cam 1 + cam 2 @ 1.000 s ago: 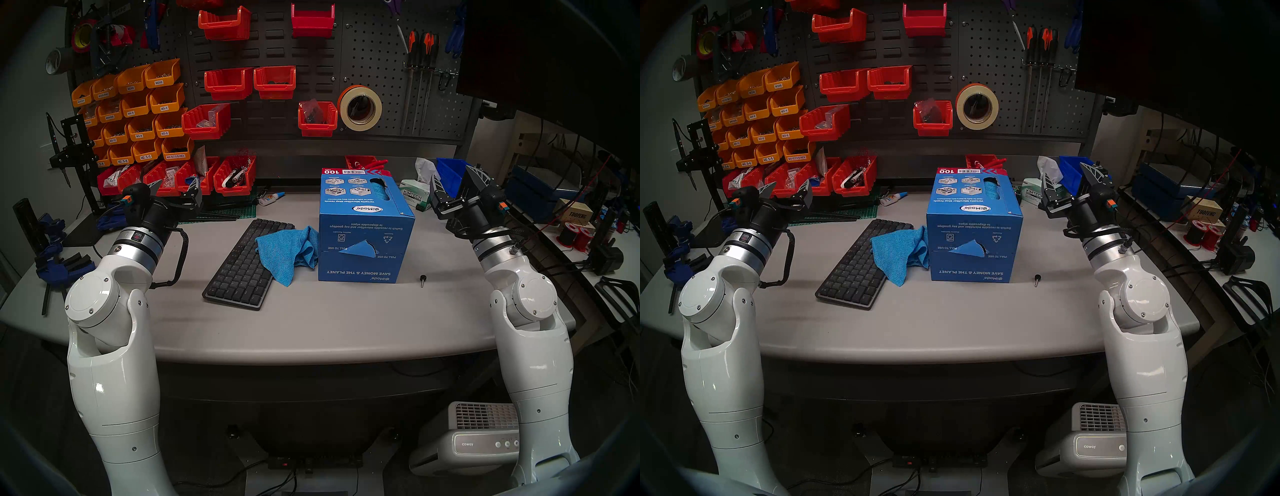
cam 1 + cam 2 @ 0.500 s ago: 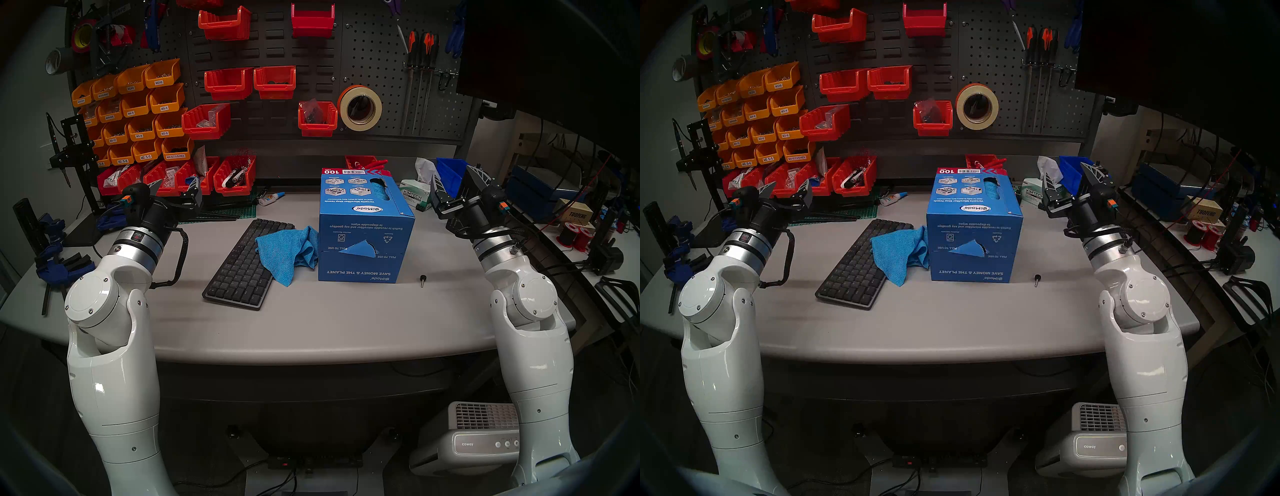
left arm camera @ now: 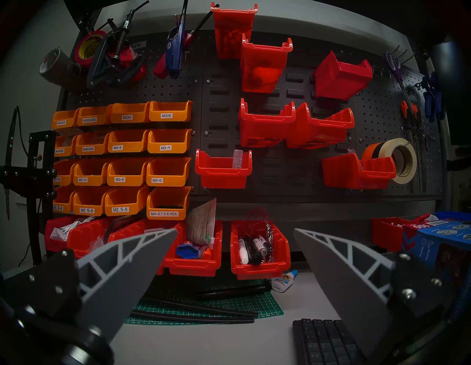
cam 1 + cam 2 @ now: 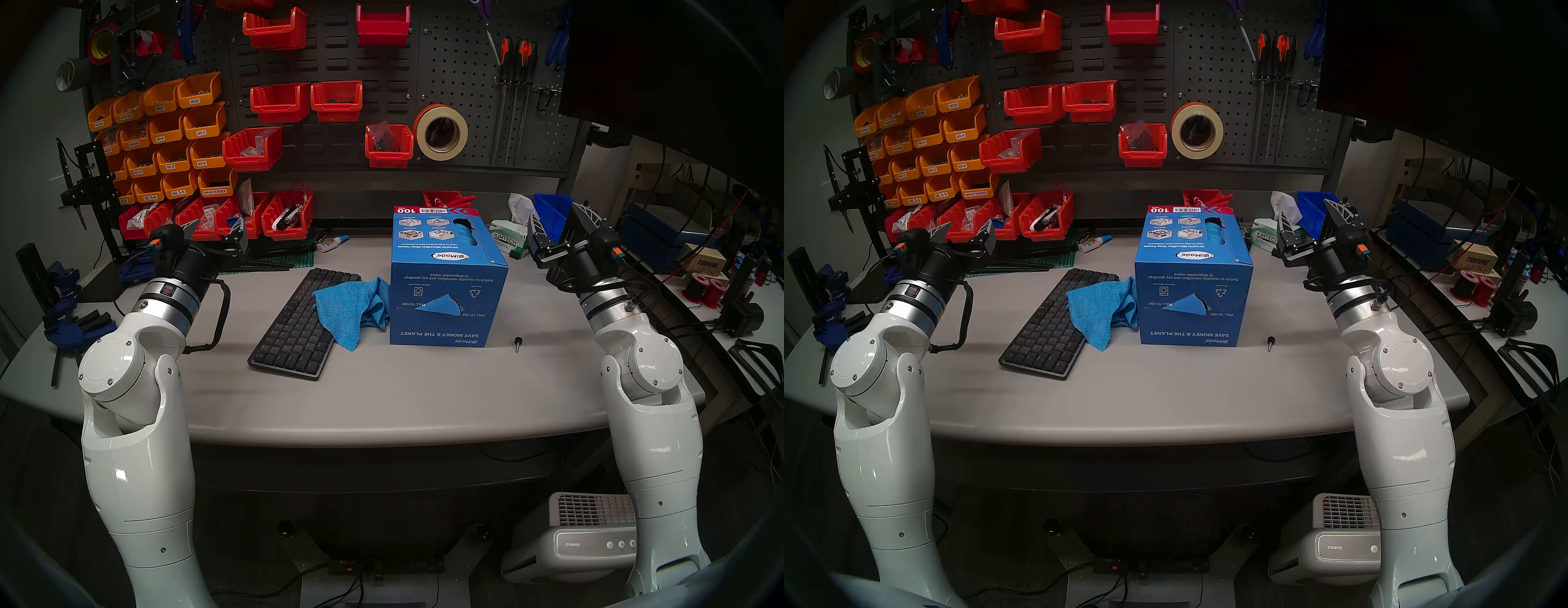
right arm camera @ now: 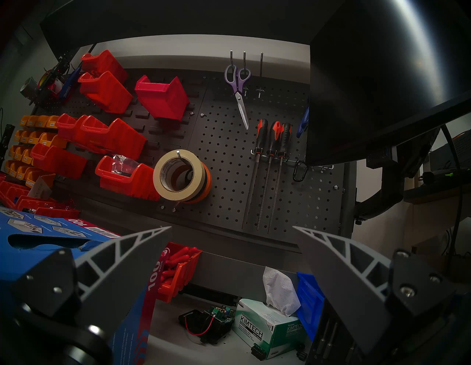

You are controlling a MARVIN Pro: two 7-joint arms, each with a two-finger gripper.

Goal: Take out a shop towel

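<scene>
Looking from the head, both arms rise bent at the table's sides; the left gripper (image 4: 214, 231) and right gripper (image 4: 560, 218) point forward, slightly up, jaws spread and empty. Between them, nearer the left, the towel (image 4: 350, 308) lies crumpled, bright blue, draped over the keyboard (image 4: 292, 335) and touching the box (image 4: 445, 293). Left wrist: spread fingers (image 3: 127, 267), keyboard below-right. Right wrist: fingers (image 5: 122, 270) apart, box at left; towel unseen.

No visible change; arms, towel (image 4: 350, 312) same spots.
</scene>
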